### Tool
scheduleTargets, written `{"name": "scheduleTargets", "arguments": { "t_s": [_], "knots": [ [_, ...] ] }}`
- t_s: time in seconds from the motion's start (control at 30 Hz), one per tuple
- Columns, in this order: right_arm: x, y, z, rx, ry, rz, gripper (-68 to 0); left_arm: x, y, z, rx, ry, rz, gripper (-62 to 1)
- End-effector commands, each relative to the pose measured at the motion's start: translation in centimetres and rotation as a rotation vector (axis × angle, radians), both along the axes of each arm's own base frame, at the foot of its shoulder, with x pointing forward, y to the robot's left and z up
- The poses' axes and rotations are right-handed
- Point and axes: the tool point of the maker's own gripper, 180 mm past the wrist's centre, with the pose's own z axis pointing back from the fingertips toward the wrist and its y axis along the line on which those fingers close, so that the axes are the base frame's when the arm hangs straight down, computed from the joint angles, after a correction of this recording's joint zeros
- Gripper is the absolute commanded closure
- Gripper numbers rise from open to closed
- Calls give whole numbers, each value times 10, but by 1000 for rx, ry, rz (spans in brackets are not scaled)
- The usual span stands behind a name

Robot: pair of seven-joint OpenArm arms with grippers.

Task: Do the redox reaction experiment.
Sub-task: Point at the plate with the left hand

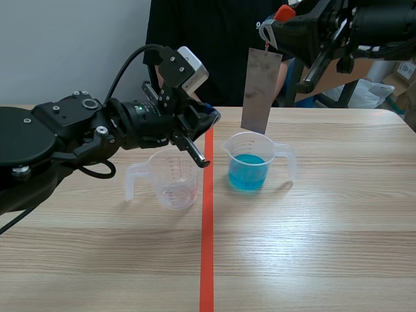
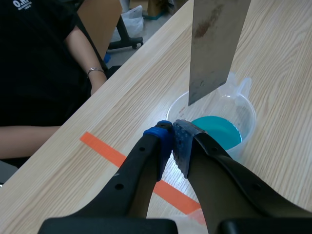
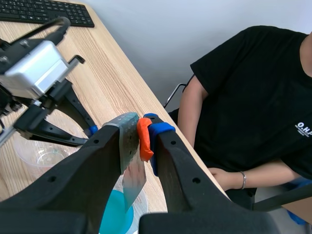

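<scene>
The right hand [image 3: 140, 134] is gripping the metal plate [image 1: 261, 91] upright just above the blue-liquid cup [image 1: 250, 168] on the desk [image 1: 325, 247], while the left hand [image 2: 171, 141] is hovering closed and empty nearby.

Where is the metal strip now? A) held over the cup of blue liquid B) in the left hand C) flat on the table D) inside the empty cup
A: the right hand holds the metal strip above the cup of blue liquid, not touching it.

The metal plate [image 1: 262, 91] hangs above the filled cup [image 1: 250, 164], the second cup [image 1: 173, 180] left of it.
</scene>
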Motion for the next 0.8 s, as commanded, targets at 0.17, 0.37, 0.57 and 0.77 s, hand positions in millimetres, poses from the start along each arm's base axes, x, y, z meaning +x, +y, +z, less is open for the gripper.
{"name": "scheduleTargets", "arguments": {
  "t_s": [0.17,0.37,0.57,0.77],
  "knots": [
    [-1,2,15,17,-39,17,-15,19,-24,19,-35,-46,-8,-23],
    [-1,2,15,17,-39,17,-15,31,-29,17,-46,-38,9,-23],
    [-1,2,15,17,-39,17,-15,33,-24,1,-36,-27,10,-23],
    [-1,2,15,17,-39,17,-15,34,-19,-5,-40,-15,13,-23]
  ]
}}
